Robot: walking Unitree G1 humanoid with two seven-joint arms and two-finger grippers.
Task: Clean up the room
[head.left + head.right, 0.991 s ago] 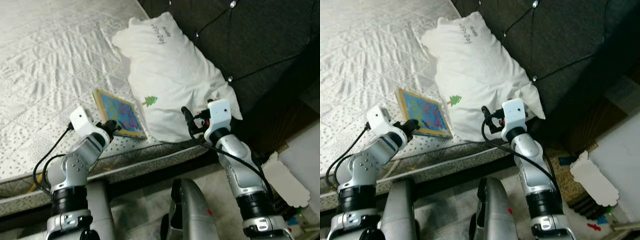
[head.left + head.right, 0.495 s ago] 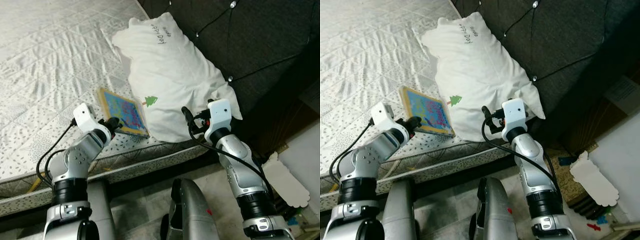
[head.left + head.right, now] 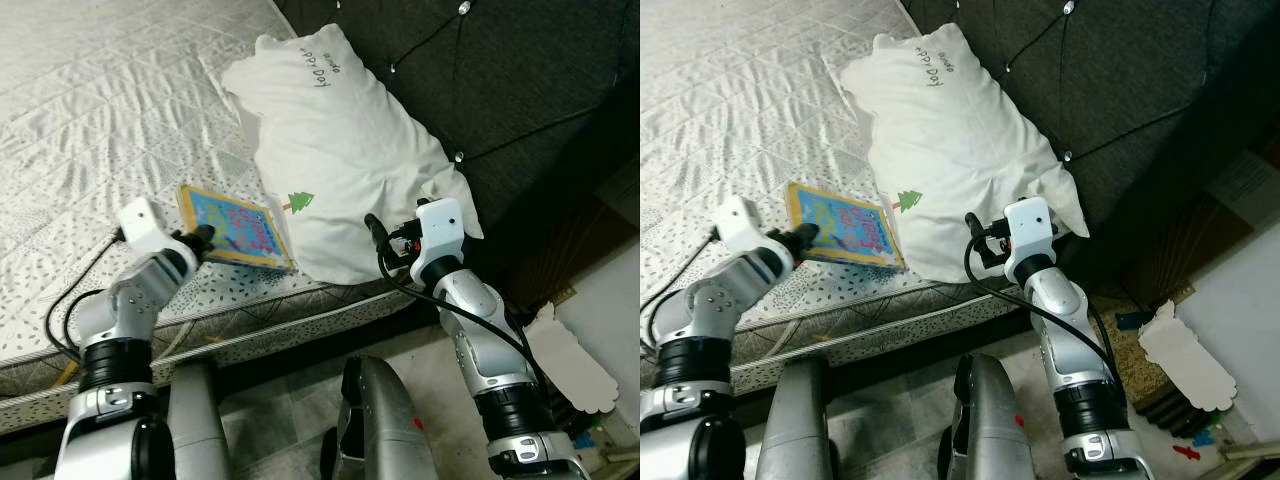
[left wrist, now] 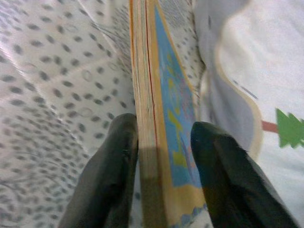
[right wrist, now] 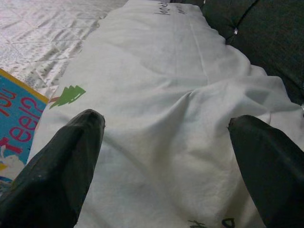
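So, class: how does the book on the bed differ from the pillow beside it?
The book is thin, stiff and brightly coloured; the pillow is thick, soft and white. The left gripper has its fingers on either side of the book's edge; the right gripper is open at the pillow. Both lie on the bed.

A bed with a white quilted cover, dotted near its edge, carries two things. A white pillow with a small green tree print and handwriting at its far end lies against the dark tufted headboard. A colourful book lies tilted just beside the pillow, near the bed's edge, one corner overlapping the pillow's side
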